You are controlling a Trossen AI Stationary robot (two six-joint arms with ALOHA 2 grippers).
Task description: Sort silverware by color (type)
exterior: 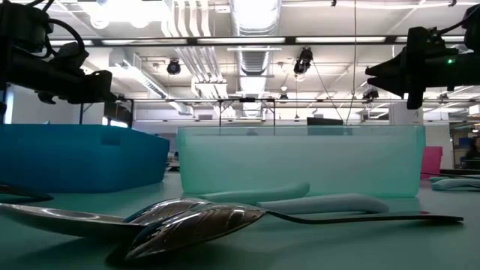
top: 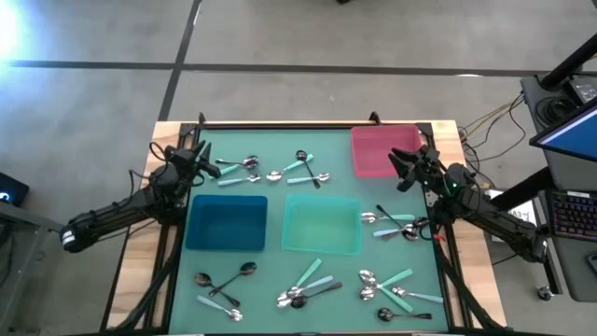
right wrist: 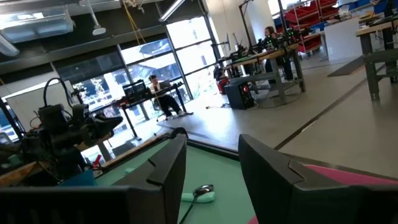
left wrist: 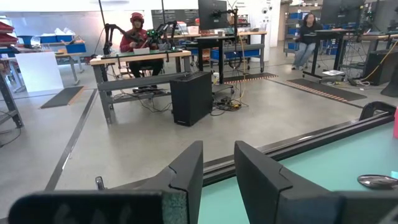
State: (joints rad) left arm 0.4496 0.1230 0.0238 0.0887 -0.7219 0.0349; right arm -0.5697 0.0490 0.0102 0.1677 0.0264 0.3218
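Both pincers (top: 207, 161) (top: 403, 168) raised, parted, empty, spoons (top: 308, 170) scattered on mat below

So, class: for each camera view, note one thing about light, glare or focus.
High view: a bright glare patch at the picture's upper left corner. Low view: ceiling lights reflect off the nearest spoon, the teal bin stays sharp. Left wrist view: the left hand looms large and soft. Right wrist view: bright windows behind, the right hand dark.

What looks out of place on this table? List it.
Nothing is damaged or spilled. The spoons lie loose in mixed-colour clusters on the green mat, some crossing each other, while the blue bin, teal bin and pink bin look empty. Both grippers hover empty above the table.
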